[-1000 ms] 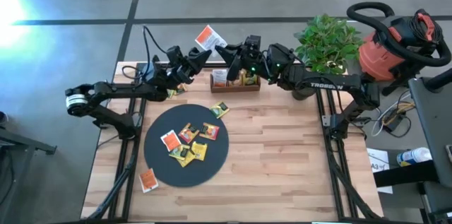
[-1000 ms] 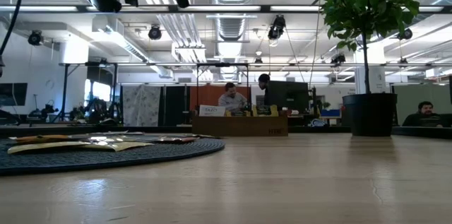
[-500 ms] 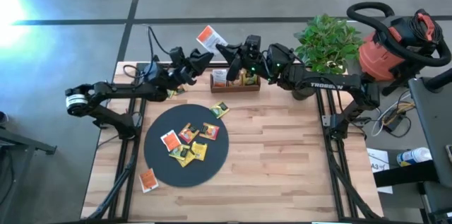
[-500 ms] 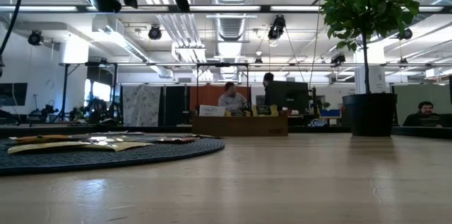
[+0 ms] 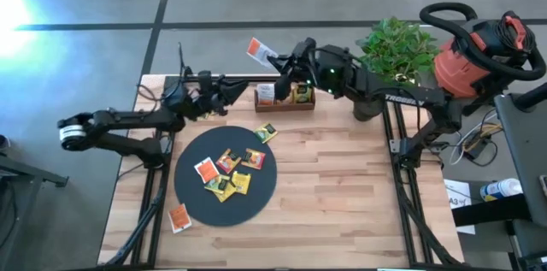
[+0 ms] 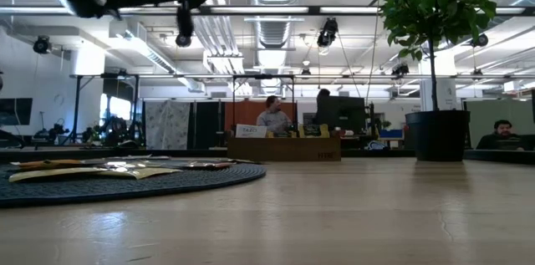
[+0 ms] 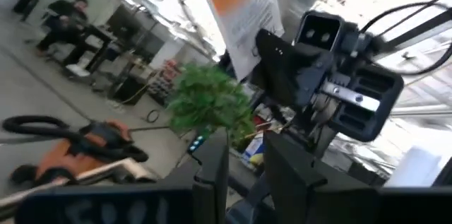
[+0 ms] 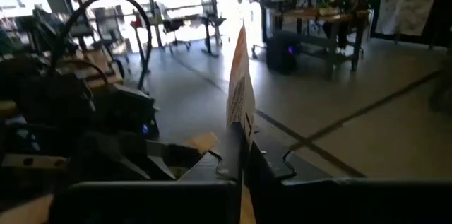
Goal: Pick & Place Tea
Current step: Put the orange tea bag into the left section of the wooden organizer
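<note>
From above, I see my left gripper (image 5: pixel 242 88) raised over the table's far left edge, its jaws apart with nothing between them. Just right of it, an orange-and-white tea packet (image 5: pixel 258 50) hangs in the air beyond the far edge, clamped between the closed jaws of my right gripper (image 5: pixel 278 60). Below that sits the wooden tray (image 5: pixel 285 103). Nearer me, the black disc (image 5: pixel 256 198) carries several more tea packets (image 5: pixel 227 172); one lies beside the disc (image 5: pixel 266 132) and another at the near left (image 5: pixel 179 217).
</note>
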You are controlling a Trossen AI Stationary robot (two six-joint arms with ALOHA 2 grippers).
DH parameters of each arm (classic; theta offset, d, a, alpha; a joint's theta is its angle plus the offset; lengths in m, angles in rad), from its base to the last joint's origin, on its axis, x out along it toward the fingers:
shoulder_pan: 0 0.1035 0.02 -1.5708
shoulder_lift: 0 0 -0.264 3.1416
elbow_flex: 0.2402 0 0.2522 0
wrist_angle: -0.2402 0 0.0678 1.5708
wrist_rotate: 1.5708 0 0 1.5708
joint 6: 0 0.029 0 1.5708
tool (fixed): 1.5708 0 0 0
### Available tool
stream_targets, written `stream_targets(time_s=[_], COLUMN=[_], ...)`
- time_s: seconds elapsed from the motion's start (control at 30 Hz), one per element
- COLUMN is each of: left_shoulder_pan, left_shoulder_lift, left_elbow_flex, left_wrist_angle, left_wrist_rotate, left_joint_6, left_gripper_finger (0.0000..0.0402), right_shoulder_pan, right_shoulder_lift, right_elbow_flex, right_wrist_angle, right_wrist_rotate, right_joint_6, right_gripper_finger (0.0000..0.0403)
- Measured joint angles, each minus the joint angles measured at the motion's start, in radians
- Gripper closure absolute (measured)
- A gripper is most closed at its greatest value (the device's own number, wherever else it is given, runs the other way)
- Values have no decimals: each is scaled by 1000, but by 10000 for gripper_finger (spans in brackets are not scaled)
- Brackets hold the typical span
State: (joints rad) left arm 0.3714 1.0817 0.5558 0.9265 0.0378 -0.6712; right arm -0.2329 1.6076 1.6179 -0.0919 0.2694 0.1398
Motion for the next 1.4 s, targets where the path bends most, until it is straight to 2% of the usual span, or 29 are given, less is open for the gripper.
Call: stream_targets(time_s=[0.27, 0.47, 0.63, 0.83, 0.97, 1.1, 1.4], left_shoulder_pan=[-2, -7, -18, -30, -32, -32, -34], left_shoulder_lift=[-210, -265, -270, -293, -316, -316, -312], left_elbow_flex=[-207, -263, -275, -283, -284, -284, -284], left_wrist_angle=[-25, -62, -80, -118, -207, -265, -275], left_wrist_rotate=[-154, -153, -121, -75, -80, -99, -142], left_joint_6=[-52, -113, -126, -140, -121, -118, -167], left_gripper_finger=[319, 319, 319, 319, 319, 319, 319], right_shoulder_pan=[-60, -106, -136, -180, -200, -203, -211], right_shoulder_lift=[153, 370, 547, 586, 630, 674, 767], right_elbow_flex=[288, 551, 743, 665, 660, 660, 660], right_wrist_angle=[-413, -691, -836, -884, -968, -979, -978], right_wrist_rotate=[-6, -46, -50, -143, -152, -216, -218], right_joint_6=[-19, -43, -103, -199, -215, -325, -458], right_gripper_finger=[394, 394, 394, 394, 394, 394, 394])
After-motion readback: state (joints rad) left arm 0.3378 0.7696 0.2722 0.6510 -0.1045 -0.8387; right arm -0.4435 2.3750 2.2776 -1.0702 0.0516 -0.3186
